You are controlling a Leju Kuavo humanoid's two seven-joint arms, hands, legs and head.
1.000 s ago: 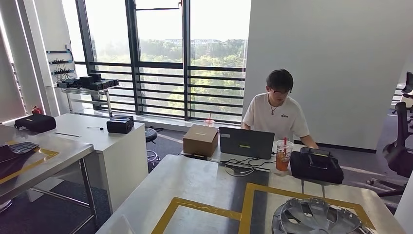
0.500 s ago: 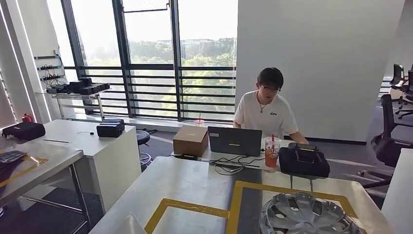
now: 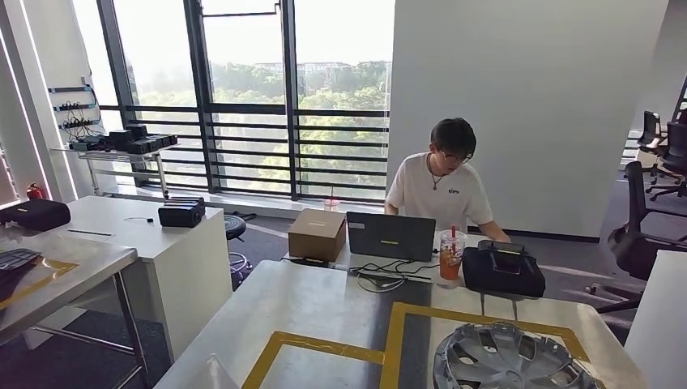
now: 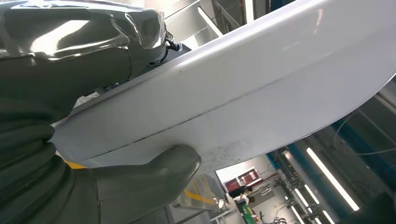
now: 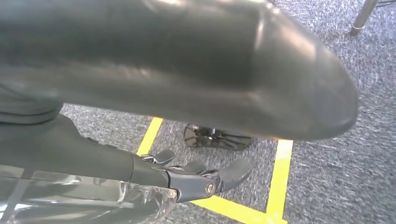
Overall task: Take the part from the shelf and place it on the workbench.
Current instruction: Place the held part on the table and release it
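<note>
— Where is the part [image 4: 243, 88]?
— The left hand [image 4: 70, 154] grips that white panel, thumb pressed under its edge; a corner shows low over the workbench [image 3: 308, 304].
— The right hand [image 5: 196, 179]?
— Hanging above the carpet, fingers loosely apart, holding nothing.
— On the bench?
— A hubcap [image 3: 506, 361].

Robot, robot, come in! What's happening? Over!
Left hand grips white part. Right hand open, hanging over floor. Hubcap already on workbench.
</note>
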